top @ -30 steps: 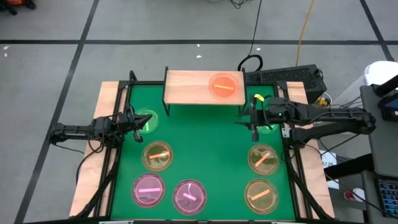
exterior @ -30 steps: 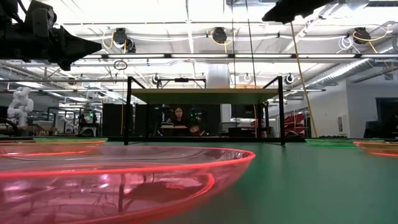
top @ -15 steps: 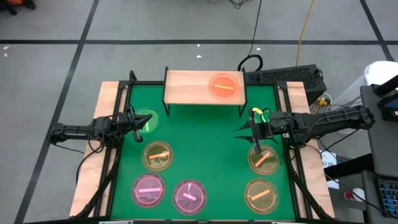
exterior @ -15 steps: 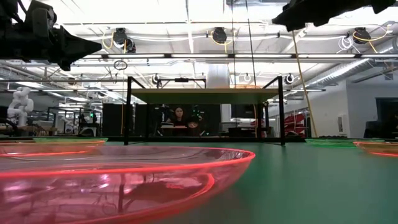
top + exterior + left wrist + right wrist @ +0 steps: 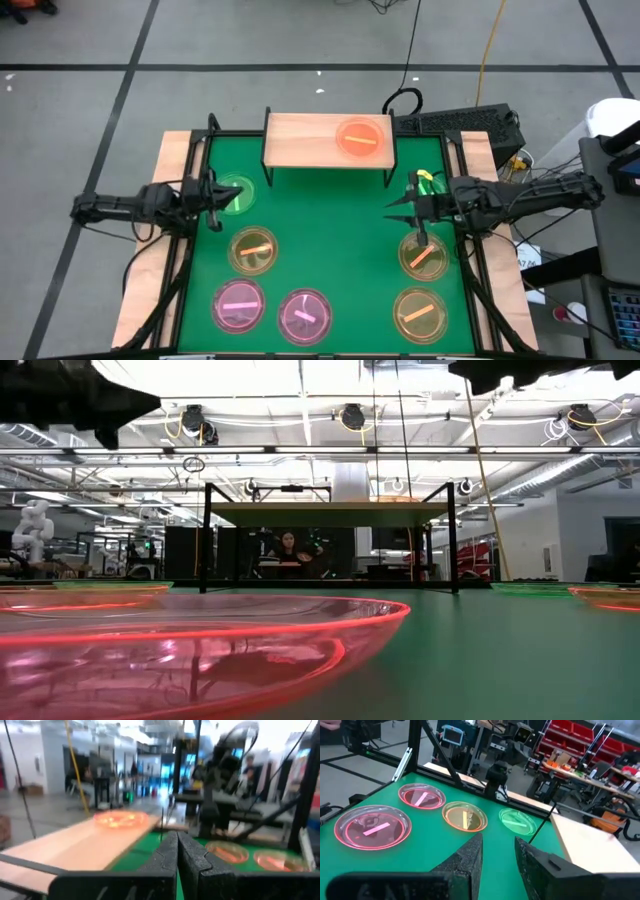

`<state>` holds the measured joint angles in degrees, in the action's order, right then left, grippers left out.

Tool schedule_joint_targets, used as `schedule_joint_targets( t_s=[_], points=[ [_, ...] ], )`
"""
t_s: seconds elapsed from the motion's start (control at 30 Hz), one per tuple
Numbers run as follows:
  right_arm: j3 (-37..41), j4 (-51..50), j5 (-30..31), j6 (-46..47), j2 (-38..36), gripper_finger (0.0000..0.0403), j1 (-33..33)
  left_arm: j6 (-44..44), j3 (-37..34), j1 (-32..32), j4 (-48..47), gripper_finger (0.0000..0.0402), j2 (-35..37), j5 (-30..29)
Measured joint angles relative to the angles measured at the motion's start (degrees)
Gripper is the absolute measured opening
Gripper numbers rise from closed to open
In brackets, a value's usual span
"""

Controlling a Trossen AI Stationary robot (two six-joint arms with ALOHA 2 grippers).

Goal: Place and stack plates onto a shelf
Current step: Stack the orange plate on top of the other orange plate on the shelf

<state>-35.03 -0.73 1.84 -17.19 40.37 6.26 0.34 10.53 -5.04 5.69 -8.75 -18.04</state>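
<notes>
Green matting covers the table (image 5: 330,240), with a wooden shelf (image 5: 300,140) on black legs standing at its far edge. On the left, the left gripper (image 5: 213,198) hangs over a green plate (image 5: 236,193); its fingers (image 5: 167,855) are pressed together and hold nothing. Just in front of that lies an amber plate (image 5: 254,249), and two pink plates (image 5: 238,304) (image 5: 304,315) sit at the near edge. One orange plate (image 5: 360,138) lies on the right half of the shelf board. Further right, the right gripper (image 5: 410,212) hovers above the mat between another green plate (image 5: 428,186) and an amber plate (image 5: 424,254); its fingers (image 5: 470,857) stand a narrow gap apart, empty. A last amber plate (image 5: 419,314) lies near the front right corner.
</notes>
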Motion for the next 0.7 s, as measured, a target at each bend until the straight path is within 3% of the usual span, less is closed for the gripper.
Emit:
schedule_joint_targets(
  t_s=[0.3, 0.47, 0.7],
  points=[
    [0.0, 0.92, 0.0, -0.41, -0.09, 0.0096, -0.02, 4.35, 19.3, -2.23, -5.83, 0.0001, -25.01, -3.01],
    [0.07, 0.66, -0.11, 0.3, -0.1, 0.0096, -0.02, 11.5, 21.9, -1.53, -5.94, 0.0001, -33.15, -4.95],
    [2.95, 3.47, -0.15, 0.05, -0.1, 0.0096, -0.02, 5.01, 21.92, 0.39, -3.99, 0.0001, -40.21, -8.14]
  ],
)
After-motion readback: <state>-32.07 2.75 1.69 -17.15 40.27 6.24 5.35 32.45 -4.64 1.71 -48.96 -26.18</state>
